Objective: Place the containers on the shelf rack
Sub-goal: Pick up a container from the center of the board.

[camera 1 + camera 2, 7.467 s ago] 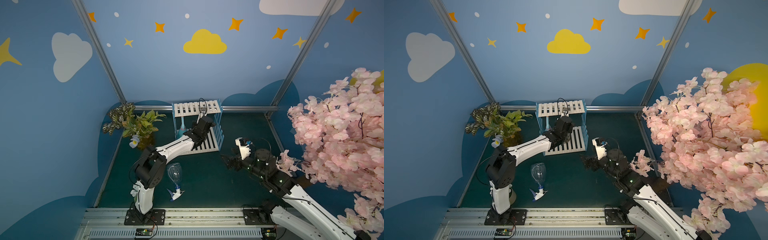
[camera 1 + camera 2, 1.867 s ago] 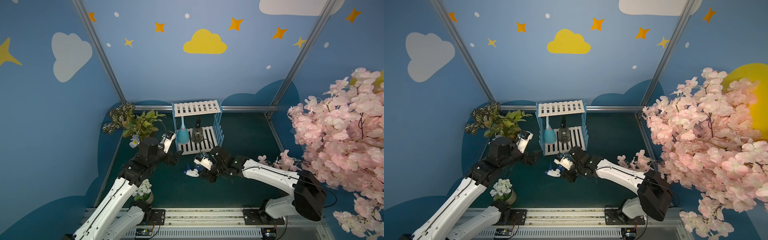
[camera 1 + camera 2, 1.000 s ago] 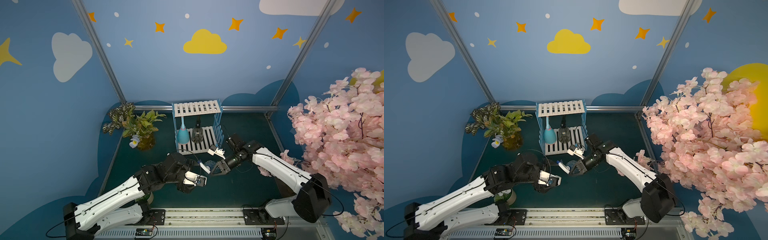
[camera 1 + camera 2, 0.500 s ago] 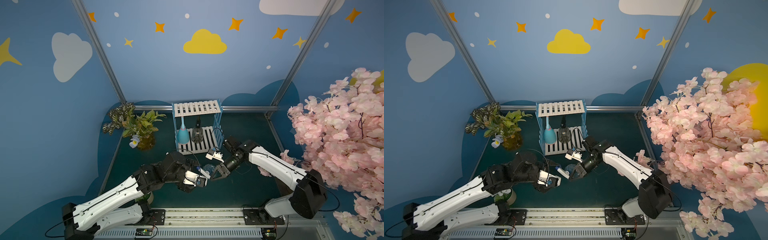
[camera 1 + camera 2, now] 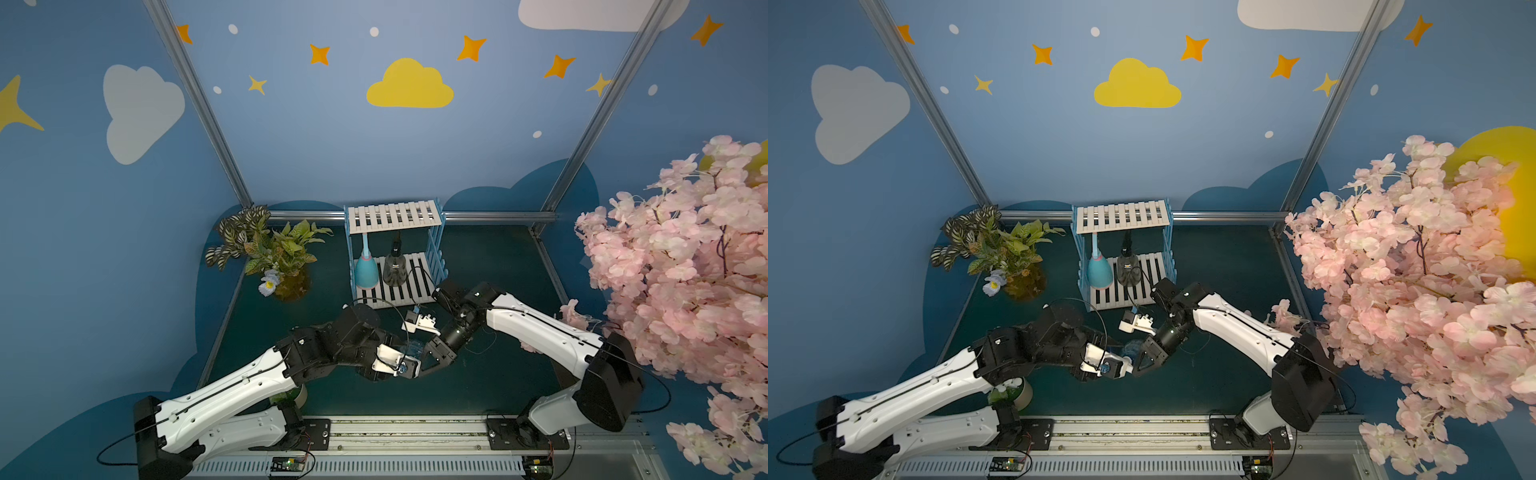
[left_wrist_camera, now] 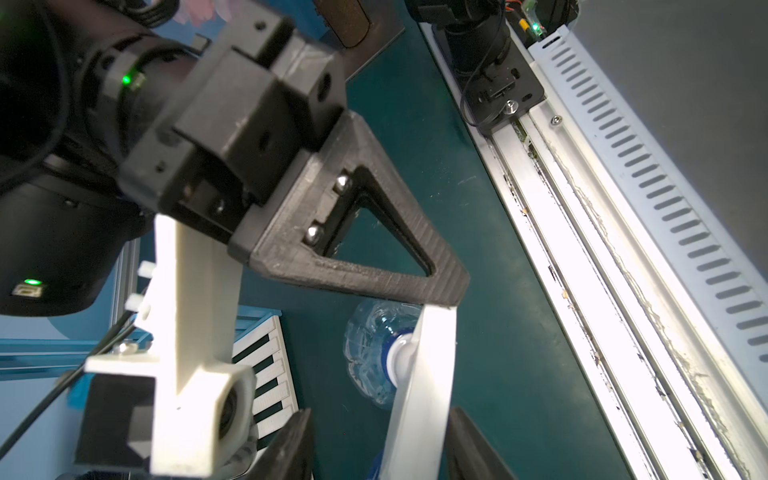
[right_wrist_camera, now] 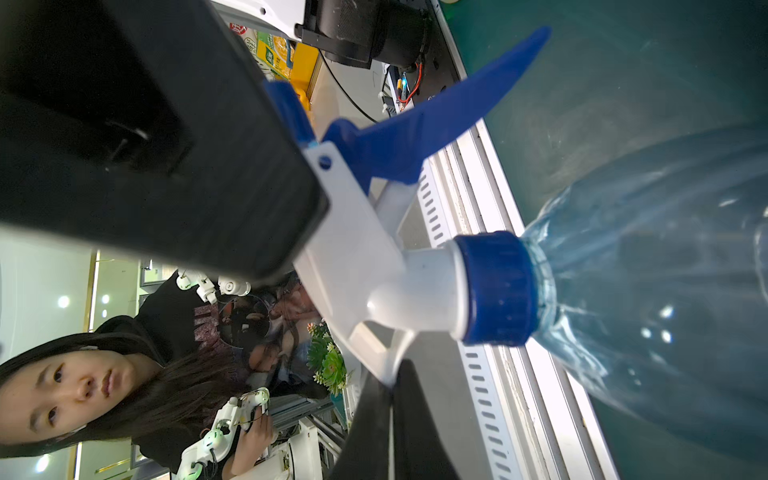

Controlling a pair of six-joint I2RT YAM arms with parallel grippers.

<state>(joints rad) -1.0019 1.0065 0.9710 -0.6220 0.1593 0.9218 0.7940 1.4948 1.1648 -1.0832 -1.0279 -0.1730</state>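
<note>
The clear bottle (image 5: pixel 410 348) is held in front of the rack (image 5: pixel 392 216), apart from it, btwn the two arms. Its white spray head (image 7: pixel 353 257) is clamped by the right gripper (image 7: pixel 345 303), w/ the blue trigger left sticking out past the jaws. The left gripper (image 6: pixel 380 415) is set round the same head, jaws apart; a gap is seen on one side, so no grip is made out. The light blue bottle (image 5: pixel 365 271) & the black bottle (image 5: pixel 395 269) are stood upright, side by side, on the rack's lower shelf.
</note>
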